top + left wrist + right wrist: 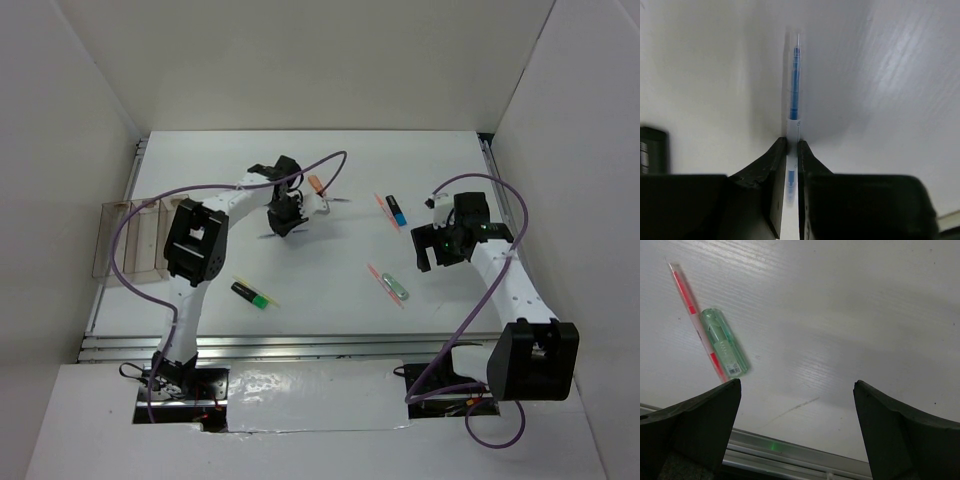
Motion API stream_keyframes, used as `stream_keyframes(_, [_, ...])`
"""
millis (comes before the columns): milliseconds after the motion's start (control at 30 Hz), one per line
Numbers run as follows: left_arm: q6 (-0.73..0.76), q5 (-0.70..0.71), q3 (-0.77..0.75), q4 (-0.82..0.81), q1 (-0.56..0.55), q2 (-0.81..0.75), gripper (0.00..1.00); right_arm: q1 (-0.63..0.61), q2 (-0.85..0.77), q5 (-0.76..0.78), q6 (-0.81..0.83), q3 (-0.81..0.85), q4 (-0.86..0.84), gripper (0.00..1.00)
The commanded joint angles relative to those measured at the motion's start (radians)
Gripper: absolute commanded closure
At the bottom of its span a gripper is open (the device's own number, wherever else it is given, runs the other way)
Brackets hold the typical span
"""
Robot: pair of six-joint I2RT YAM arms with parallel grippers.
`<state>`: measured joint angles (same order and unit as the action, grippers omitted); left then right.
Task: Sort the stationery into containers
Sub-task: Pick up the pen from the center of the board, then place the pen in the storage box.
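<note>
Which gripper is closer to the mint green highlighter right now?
Right. The right gripper hangs open just right of and behind the mint green highlighter; the left gripper, shut on a blue pen, sits much farther off to its left.

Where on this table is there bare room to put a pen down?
Bare table lies between the black-green highlighter and the mint green highlighter, and along the far edge beyond the orange stub. Also bare around the right claw, between the blue-black highlighter and the mint one.
</note>
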<state>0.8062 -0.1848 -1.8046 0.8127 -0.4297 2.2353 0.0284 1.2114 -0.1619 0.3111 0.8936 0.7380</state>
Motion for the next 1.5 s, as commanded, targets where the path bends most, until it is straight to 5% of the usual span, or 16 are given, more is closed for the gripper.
stream_keyframes(0, [-0.152,-0.047,-0.019,0.091,0.022,-0.118,1.00,-0.010,-0.042,-0.005,-0.001,0.041,0.020,0.01])
stream_keyframes(233, [-0.527,-0.073,-0.134,0.207,0.267,-0.394,1.00,-0.015,-0.044,-0.044,-0.013,0.051,0.023,0.01])
stream_keyframes(433, [-0.546,0.042,-0.082,0.284,0.690,-0.526,1.00,-0.022,-0.032,-0.060,-0.024,0.042,0.006,0.02])
stream_keyframes(633, [-0.509,0.209,0.005,0.233,0.896,-0.516,1.00,-0.053,-0.004,-0.079,-0.036,0.044,-0.006,0.02])
stream_keyframes(1100, [-0.518,0.344,0.045,0.128,0.934,-0.336,1.00,-0.064,-0.009,-0.065,-0.023,0.045,0.004,0.03])
stream_keyframes(1467, [-0.570,0.381,0.151,0.033,0.934,-0.286,0.80,-0.065,-0.030,-0.082,-0.004,0.045,0.043,0.03])
